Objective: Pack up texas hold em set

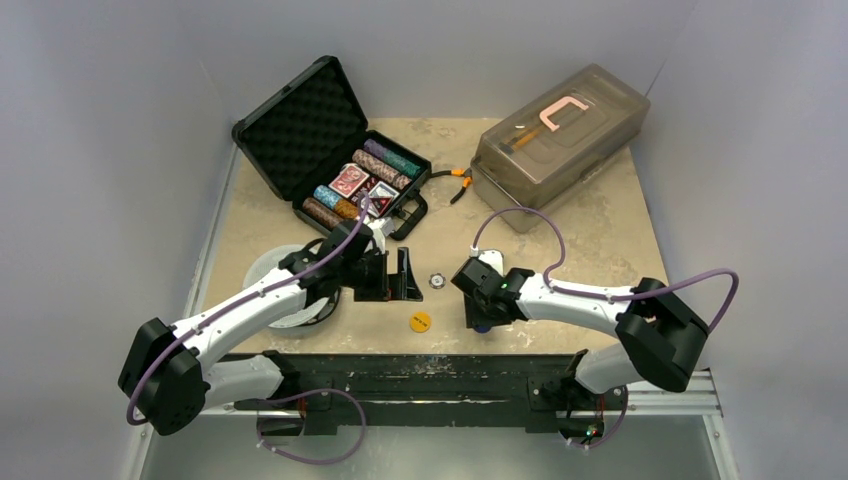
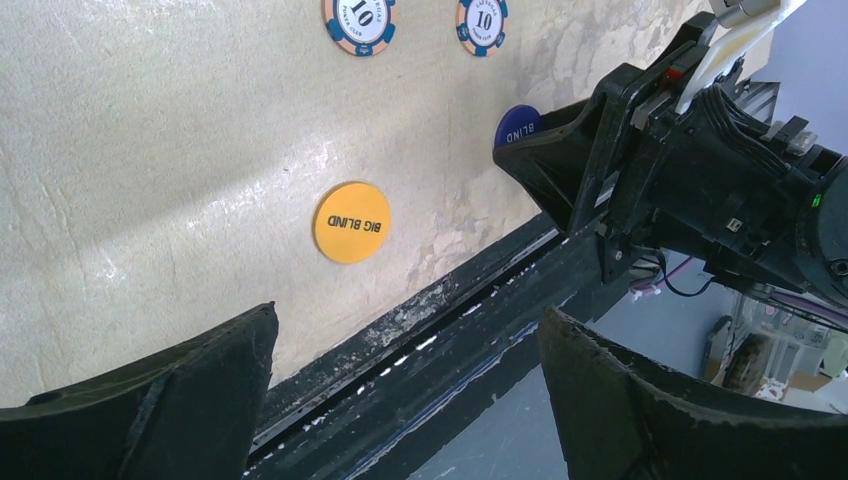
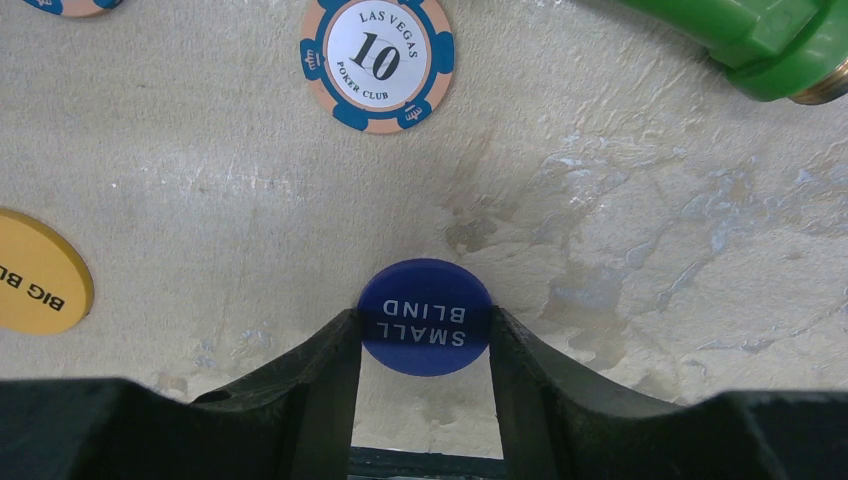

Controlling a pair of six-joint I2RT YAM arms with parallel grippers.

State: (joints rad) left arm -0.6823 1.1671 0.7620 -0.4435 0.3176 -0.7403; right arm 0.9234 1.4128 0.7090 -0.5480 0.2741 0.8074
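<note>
The black case [image 1: 300, 125] lies open at the back left, foam lid up, with rows of chips [image 1: 380, 165] and card decks [image 1: 352, 181] inside. My right gripper [image 3: 425, 322] is closing on a blue SMALL BLIND button [image 3: 425, 317] low over the table near its front edge; it also shows in the top view [image 1: 480, 305]. A yellow BIG BLIND button [image 1: 420, 321] lies flat between the arms and shows in the left wrist view [image 2: 351, 222]. My left gripper [image 1: 400, 275] is open and empty, just behind the yellow button. Loose 10 chips [image 3: 377, 62] [image 2: 359, 20] lie on the table.
A large translucent grey box [image 1: 560, 135] stands at the back right. Orange-handled pliers [image 1: 460, 180] lie between it and the case. A green toy faucet [image 3: 760, 35] lies beyond my right gripper. A white round object [image 1: 270, 275] sits under my left arm. The table's front edge [image 2: 470, 290] is close.
</note>
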